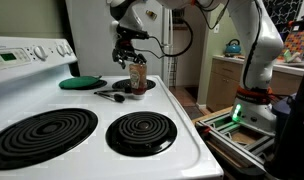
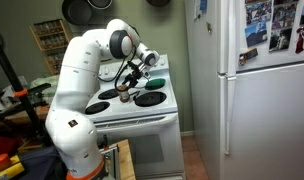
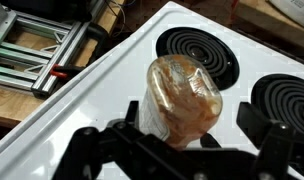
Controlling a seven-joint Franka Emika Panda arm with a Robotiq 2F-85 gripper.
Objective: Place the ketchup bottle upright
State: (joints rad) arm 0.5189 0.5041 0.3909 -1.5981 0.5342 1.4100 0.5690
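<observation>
A home kitchen: white coil-burner stove (image 1: 92, 120) beside a photo-covered fridge (image 2: 260, 80).

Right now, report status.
Hand straddling ketchup bottle, grip unclear. Bottle looks upright on stove. Black utensil close beside, green disc farther off.

White stove top (image 1: 182, 110) w/ coil burners (image 1: 140, 132) carries green disc (image 1: 80, 82), black utensil (image 1: 110, 95), upright ketchup bottle (image 1: 138, 74).
</observation>
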